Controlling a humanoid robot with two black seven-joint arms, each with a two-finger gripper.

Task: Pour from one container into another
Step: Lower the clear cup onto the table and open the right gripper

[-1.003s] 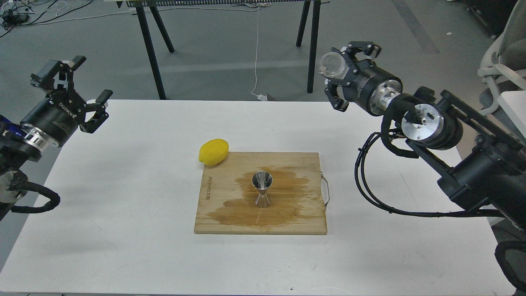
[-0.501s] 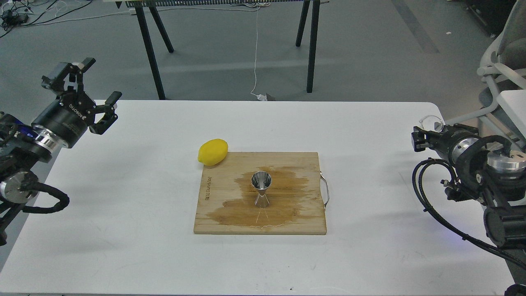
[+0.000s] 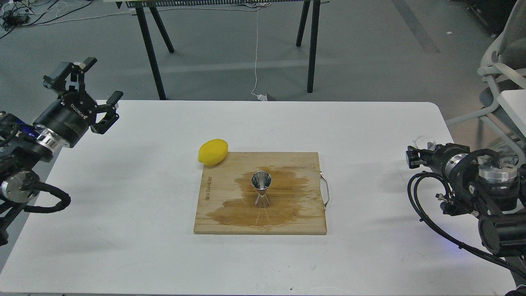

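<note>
The steel jigger (image 3: 261, 188) stands upright on the wooden cutting board (image 3: 304, 224), in the middle of a dark wet patch (image 3: 287, 185). My right gripper (image 3: 414, 157) is low over the table's right edge, far right of the board. It is seen dark and nearly side-on. The clear glass cup (image 3: 424, 142) shows as a faint rim just above its fingers and seems held there. At the table's far left corner, raised and well away from the jigger, my left gripper (image 3: 102, 79) is open with nothing in it.
A yellow lemon (image 3: 213, 152) lies at the board's back left corner. The board has a metal handle (image 3: 326, 191) on its right side. The white table (image 3: 123, 246) has black trestle legs (image 3: 150, 45) behind it. A chair (image 3: 503, 61) stands at the far right.
My right arm swung from high above the board's back right down to the table's right edge, carrying the glass cup. My left gripper shifted slightly right. The jigger and lemon stayed put.
</note>
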